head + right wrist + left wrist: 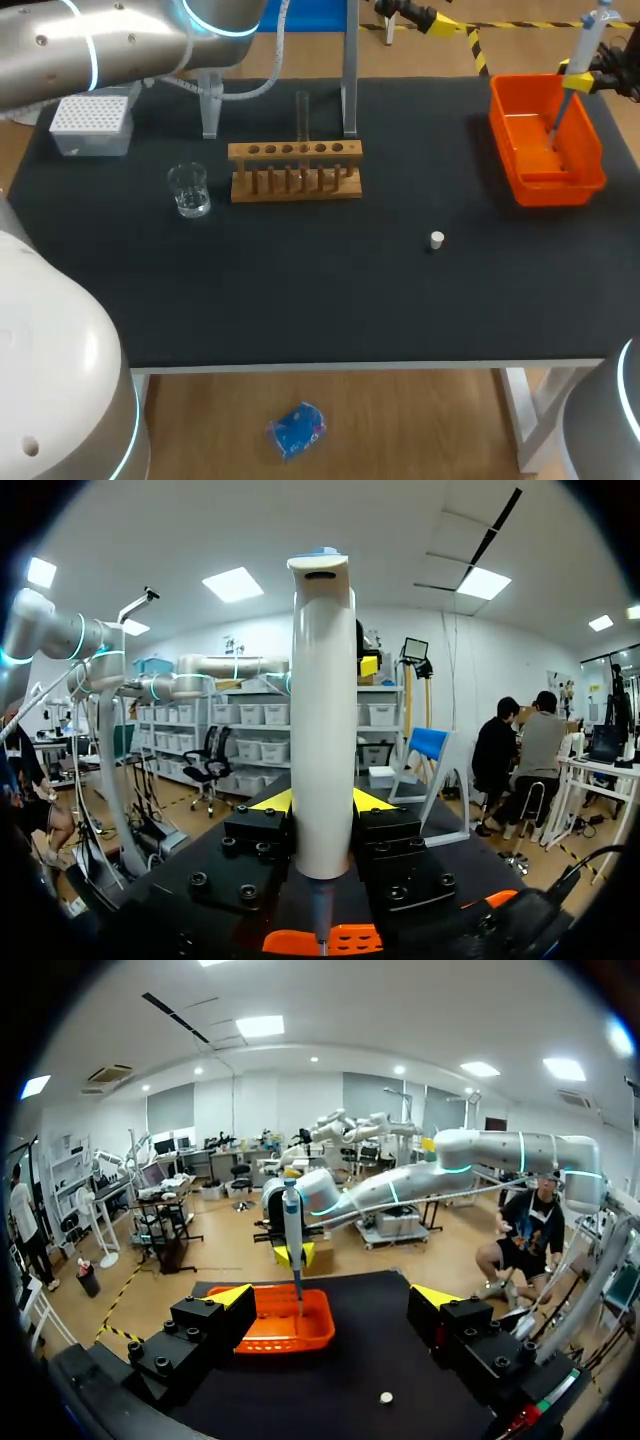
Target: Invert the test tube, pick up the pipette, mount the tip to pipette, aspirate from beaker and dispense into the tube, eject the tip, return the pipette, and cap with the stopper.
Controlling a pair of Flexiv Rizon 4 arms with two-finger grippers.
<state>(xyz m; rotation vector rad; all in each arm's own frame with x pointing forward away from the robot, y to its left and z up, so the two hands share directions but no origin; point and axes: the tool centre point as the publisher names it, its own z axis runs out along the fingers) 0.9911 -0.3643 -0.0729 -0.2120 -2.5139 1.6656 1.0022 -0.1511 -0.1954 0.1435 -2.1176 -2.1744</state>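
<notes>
Closest in, my left arm (90, 45) crosses the far left corner, and the left gripper (332, 1295) is spread wide and holds nothing, facing along the table (330, 290); beside it sits the tip box (92, 122), then the beaker (188, 190), then the rack (295, 170) with the test tube (302, 115) upright; the stopper (437, 240) lies alone, nearer me; at far right my right gripper (321, 800) clamps the pipette (322, 730), its long axis near vertical, narrow end down between the walls of the orange bin (545, 188).
</notes>
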